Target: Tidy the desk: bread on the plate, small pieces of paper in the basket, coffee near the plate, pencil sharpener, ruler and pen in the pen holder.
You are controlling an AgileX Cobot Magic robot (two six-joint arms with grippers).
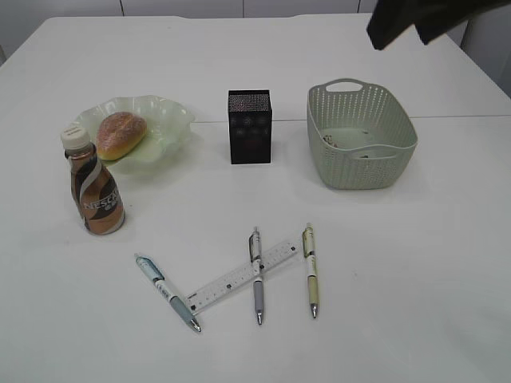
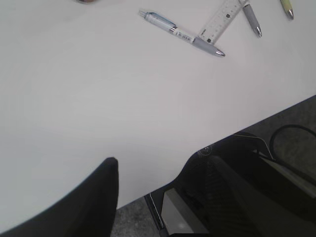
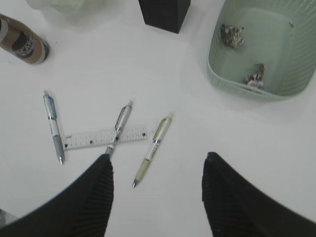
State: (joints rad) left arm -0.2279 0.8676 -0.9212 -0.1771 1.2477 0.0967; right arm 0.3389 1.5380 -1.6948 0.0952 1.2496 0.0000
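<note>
3 pens (image 1: 259, 275) and ruler (image 1: 239, 277) lie in front of pen holder (image 1: 250, 126); both grippers' jaws parted, empty.

Matte black fingers (image 3: 79, 202) with finely ribbed inner faces taper to rounded tips on the right arm. The left arm's fingers (image 2: 94, 197) are equally dark and smooth-edged. In the exterior view, a black angular arm segment (image 1: 423, 20) shows at the top.
</note>
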